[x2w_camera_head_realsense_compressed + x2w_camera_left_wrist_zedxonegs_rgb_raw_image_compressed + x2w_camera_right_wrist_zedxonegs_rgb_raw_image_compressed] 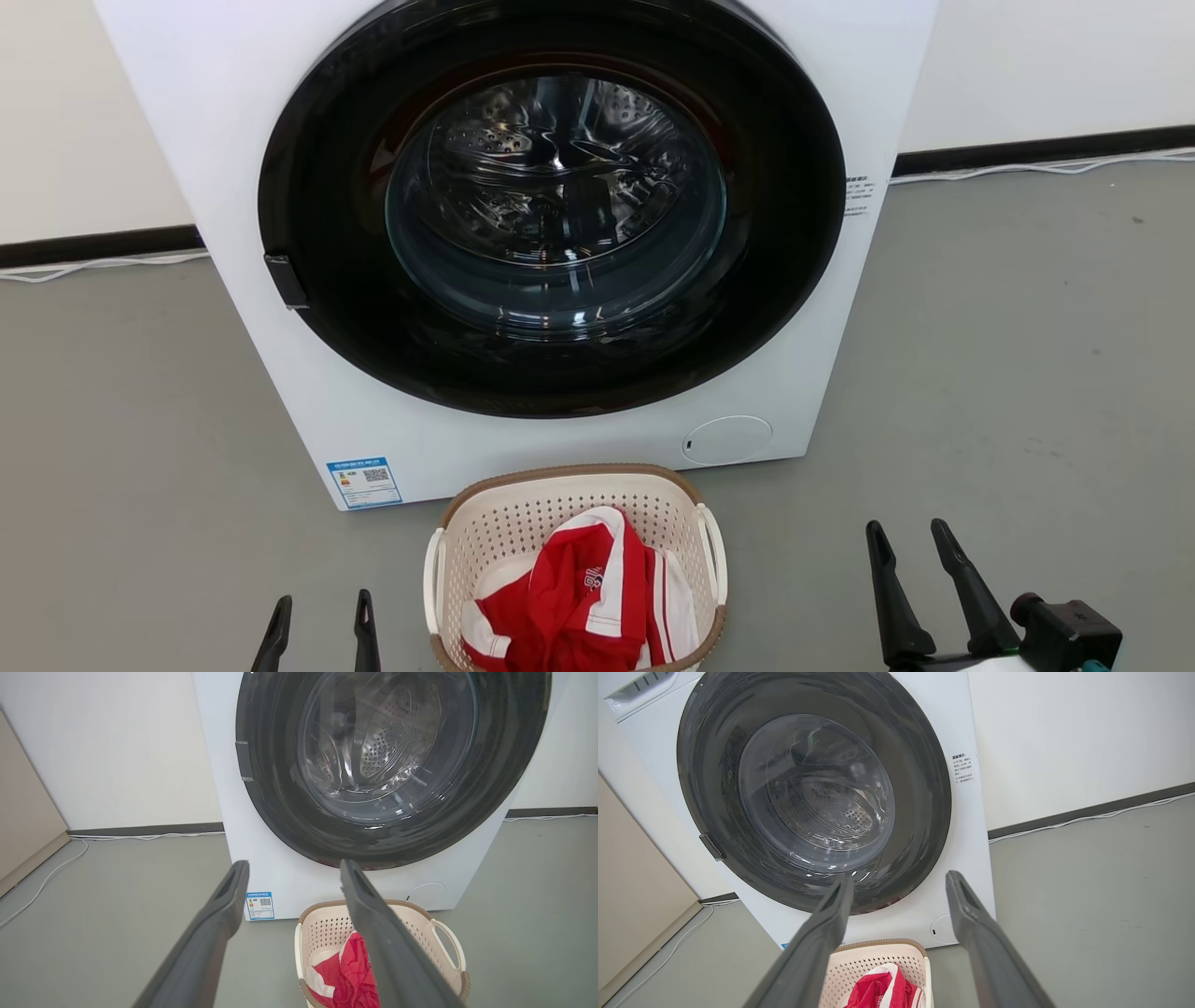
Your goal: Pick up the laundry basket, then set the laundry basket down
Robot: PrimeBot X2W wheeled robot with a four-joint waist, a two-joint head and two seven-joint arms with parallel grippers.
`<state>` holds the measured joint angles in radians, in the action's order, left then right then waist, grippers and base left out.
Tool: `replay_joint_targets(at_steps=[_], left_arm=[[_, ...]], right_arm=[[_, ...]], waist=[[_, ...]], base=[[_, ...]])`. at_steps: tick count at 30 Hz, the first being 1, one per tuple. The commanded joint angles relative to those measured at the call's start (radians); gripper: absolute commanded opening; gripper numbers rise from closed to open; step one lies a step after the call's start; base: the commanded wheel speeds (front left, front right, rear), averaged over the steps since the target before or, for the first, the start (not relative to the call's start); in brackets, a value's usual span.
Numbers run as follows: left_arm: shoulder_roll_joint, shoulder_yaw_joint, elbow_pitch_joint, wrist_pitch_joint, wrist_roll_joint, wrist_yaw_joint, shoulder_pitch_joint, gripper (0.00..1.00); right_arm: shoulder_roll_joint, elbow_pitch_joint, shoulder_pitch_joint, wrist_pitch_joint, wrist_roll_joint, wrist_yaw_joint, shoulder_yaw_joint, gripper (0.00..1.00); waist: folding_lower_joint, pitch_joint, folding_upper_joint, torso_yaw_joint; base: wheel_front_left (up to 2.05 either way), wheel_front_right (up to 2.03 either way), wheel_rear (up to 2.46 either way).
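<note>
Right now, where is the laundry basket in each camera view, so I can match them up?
Head view: the laundry basket sits at bottom centre, in front of the washing machine.
Left wrist view: the basket is at the bottom, right of centre.
Right wrist view: the basket is at bottom centre, cut off by the edge.
Shared landmark: the machine's round flap, just above the basket's right side.

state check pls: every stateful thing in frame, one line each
washer door: shut
basket: upright on floor, not held
garment: crumpled inside basket
left end effector: open, empty, off the basket's left side
right end effector: open, empty, off the basket's right side
</note>
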<state>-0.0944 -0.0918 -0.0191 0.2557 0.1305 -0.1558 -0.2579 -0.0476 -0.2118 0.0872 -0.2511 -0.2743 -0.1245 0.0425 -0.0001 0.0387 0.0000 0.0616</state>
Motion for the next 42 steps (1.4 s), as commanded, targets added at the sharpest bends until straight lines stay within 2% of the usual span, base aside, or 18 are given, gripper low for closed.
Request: replay_joint_targets(at_steps=[1, 16, 22, 36, 37, 42], left_arm=[[0.005, 0.036, 0.032, 0.006, -0.008, 0.005, 0.024, 1.00], [0.005, 0.052, 0.062, 0.006, -0.039, 0.007, 0.031, 1.00], [0.000, 0.046, 0.083, 0.006, -0.061, 0.010, 0.039, 1.00], [0.014, 0.059, 0.078, 0.006, -0.032, 0.027, 0.045, 1.00], [0.008, 0.026, 0.053, 0.000, -0.032, 0.024, 0.001, 0.00], [0.017, 0.021, -0.014, -0.001, -0.030, 0.024, -0.002, 0.00]], right_arm=[[-0.003, 0.031, -0.014, -0.011, 0.005, -0.006, 0.021, 1.00], [-0.003, 0.034, -0.022, -0.011, 0.006, -0.006, 0.011, 1.00], [-0.003, 0.040, -0.035, -0.011, 0.022, -0.006, -0.024, 1.00], [-0.003, 0.028, -0.039, -0.011, 0.020, -0.006, -0.028, 1.00], [0.002, 0.006, -0.005, 0.000, 0.017, 0.000, -0.054, 0.00], [0.003, -0.050, 0.020, 0.002, 0.014, 0.001, -0.045, 0.00]], waist=[[0.0001, -0.002, 0.0000, -0.001], [0.0001, -0.018, 0.0000, 0.001], [0.0001, -0.029, 0.0000, 0.003], [0.0001, -0.035, 0.0000, 0.000], [0.0001, -0.035, 0.0000, 0.000], [0.0001, -0.035, 0.0000, 0.000]], base=[[0.00, 0.00, 0.00], [0.00, 0.00, 0.00], [0.00, 0.00, 0.00], [0.00, 0.00, 0.00], [0.00, 0.00, 0.00], [0.00, 0.00, 0.00]])
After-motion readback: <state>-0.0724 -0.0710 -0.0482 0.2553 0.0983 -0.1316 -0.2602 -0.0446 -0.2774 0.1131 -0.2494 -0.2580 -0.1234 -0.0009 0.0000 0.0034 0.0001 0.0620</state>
